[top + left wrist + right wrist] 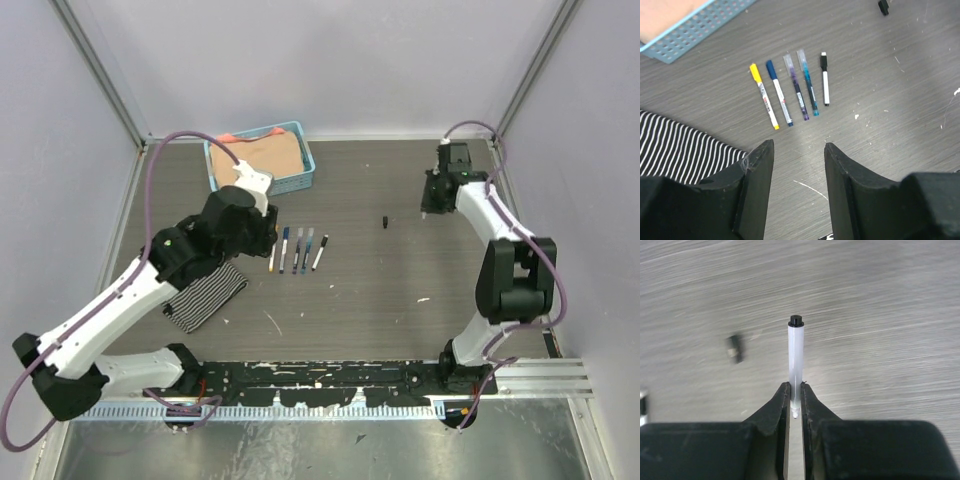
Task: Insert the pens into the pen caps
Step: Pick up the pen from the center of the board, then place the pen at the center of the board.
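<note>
Left gripper (799, 147): jaws apart, empty, hovering short of the row of pens (797, 90). Right gripper (795, 390): clamped on the tip end of a white pen (796, 355). Expect a light, stiff, smooth barrel (liable to pivot); a mid-barrel hold would steady it. Black cap (734, 349) lies beyond, to the left.

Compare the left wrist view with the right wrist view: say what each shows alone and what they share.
Left wrist only: a row of five pens, a basket corner, a striped cloth, and the open left claw holding nothing. Right wrist only: the right claw shut on a white pen that sticks out ahead of it. Both: the wood-grain table and a small black cap lying loose on it.
</note>
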{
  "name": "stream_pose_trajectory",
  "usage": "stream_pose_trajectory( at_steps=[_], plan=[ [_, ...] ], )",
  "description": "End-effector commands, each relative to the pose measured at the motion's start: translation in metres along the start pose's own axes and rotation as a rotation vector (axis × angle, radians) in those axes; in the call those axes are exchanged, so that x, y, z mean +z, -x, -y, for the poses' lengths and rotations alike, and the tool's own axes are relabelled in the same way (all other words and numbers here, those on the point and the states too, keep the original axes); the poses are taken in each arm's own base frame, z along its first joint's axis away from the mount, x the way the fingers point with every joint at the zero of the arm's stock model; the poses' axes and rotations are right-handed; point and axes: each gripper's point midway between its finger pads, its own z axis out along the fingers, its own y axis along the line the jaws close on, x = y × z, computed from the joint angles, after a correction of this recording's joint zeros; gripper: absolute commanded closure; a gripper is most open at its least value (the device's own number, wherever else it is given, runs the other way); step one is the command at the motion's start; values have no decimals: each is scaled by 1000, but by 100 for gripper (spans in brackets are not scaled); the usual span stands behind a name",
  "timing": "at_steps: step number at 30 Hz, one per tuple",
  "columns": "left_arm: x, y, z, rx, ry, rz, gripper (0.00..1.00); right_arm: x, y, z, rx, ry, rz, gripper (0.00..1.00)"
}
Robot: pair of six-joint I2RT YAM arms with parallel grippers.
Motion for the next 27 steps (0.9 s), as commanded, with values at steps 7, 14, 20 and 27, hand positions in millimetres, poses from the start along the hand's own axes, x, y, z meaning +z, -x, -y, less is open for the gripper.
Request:
stream_pose_trajectory(
  at_steps=[7,14,20,27],
  plan=[
    [-37,10,-43,-45,145,161,44,-86,-102,-146,-330,349,39,95],
    [-48,13,-50,-52,160,200,43,-97,-212,-185,-657,438,-119,95],
    [-50,11,-51,-58,163,199,43,-96,-272,-204,-865,475,-200,95],
    [-51,8,-53,-62,167,198,42,-85,-312,-220,-1042,455,-205,92]
  ],
)
